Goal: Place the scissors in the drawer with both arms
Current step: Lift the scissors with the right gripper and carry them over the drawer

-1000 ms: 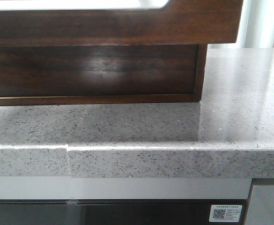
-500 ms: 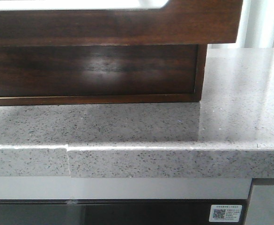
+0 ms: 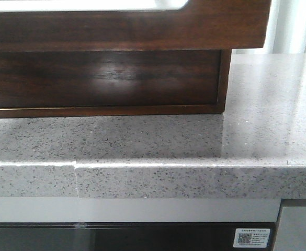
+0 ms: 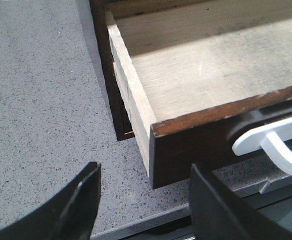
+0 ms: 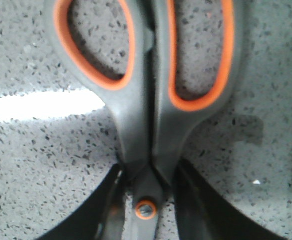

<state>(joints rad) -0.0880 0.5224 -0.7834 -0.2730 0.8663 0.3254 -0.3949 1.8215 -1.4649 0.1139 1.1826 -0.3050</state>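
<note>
The scissors (image 5: 146, 115) have grey handles lined in orange and an orange-ringed pivot; they lie over the speckled grey countertop (image 5: 31, 165). My right gripper (image 5: 148, 167) is closed on the scissors' neck just above the pivot, one finger touching each side. The drawer (image 3: 126, 26), glossy dark brown with a white patch along its top edge, is pulled out over the counter. In the left wrist view the drawer (image 4: 195, 145) stands open with a bare wooden floor. My left gripper (image 4: 146, 200) is open and empty, hovering off the drawer's front corner. Neither gripper shows in the front view.
A white curved handle (image 4: 270, 142) sits on the drawer front. The brown cabinet body (image 3: 105, 78) stands on the grey speckled countertop (image 3: 158, 141). The counter's front edge (image 3: 184, 180) has a seam at the left. A dark appliance front with a label (image 3: 252, 238) lies below.
</note>
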